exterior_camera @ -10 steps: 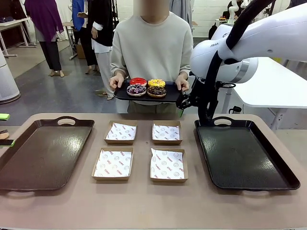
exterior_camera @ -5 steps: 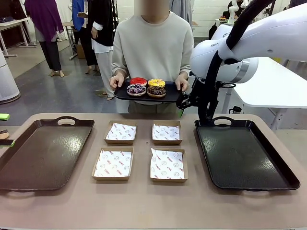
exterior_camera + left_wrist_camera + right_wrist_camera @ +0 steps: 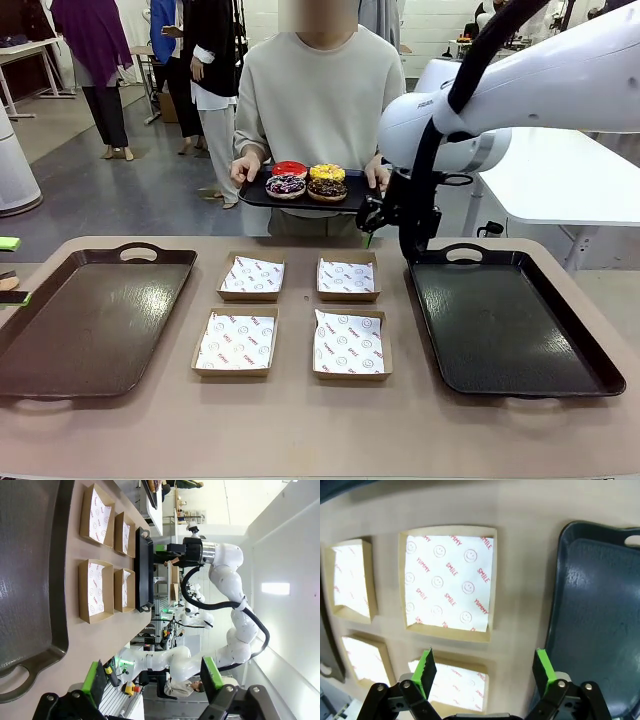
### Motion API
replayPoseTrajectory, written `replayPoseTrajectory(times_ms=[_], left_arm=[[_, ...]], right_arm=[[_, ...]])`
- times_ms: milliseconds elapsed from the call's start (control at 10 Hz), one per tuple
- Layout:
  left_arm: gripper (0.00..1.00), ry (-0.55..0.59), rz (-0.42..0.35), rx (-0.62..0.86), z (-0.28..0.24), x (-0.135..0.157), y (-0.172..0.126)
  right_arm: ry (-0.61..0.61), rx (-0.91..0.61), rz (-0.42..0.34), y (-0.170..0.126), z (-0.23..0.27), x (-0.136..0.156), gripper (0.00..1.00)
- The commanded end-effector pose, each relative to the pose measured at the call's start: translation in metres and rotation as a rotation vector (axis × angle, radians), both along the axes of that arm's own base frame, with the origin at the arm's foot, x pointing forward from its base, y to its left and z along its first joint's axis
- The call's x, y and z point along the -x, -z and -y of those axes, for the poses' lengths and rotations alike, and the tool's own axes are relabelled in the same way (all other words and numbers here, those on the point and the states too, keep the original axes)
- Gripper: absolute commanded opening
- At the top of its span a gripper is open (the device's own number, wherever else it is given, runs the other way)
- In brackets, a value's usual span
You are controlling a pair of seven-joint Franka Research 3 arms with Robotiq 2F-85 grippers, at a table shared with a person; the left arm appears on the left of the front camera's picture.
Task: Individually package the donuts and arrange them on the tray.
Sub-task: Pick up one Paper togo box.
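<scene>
Black plate [image 3: 355,192] with four donuts [image 3: 318,190]

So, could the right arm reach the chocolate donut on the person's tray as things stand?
Probably yes: the right pincer is open and empty beside the held tray, and the chocolate donut sits uncovered on the tray's near right corner, closest to it.

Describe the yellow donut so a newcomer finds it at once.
Beyond the table, the person holds a small black tray with four donuts. The yellow donut sits in the row nearest the person, beside the red donut; it alone is yellow.
</scene>
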State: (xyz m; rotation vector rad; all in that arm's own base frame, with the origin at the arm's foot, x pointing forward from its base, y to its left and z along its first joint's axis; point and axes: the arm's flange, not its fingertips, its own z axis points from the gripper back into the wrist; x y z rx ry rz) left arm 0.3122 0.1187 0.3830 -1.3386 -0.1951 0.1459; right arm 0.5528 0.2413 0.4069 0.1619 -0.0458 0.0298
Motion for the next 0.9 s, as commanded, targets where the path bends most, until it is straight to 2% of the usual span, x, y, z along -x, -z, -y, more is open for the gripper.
replayPoseTrajectory(times_ms=[0,300,800], left_arm=[[1.0,-0.007,0.007,0.012,0.0,-0.001,-0.001],[1.0,-0.007,0.007,0.012,0.0,-0.001,-0.001],[1.0,-0.007,0.007,0.012,0.0,-0.001,-0.001]], right_arm=[[0.054,0.058,-0.043,0.001,-0.022,-0.024,1.0],[0.096,0.075,-0.091,0.02,-0.03,-0.045,1.0],[0.088,0.106,-0.143,0.055,-0.023,-0.053,1.0]])
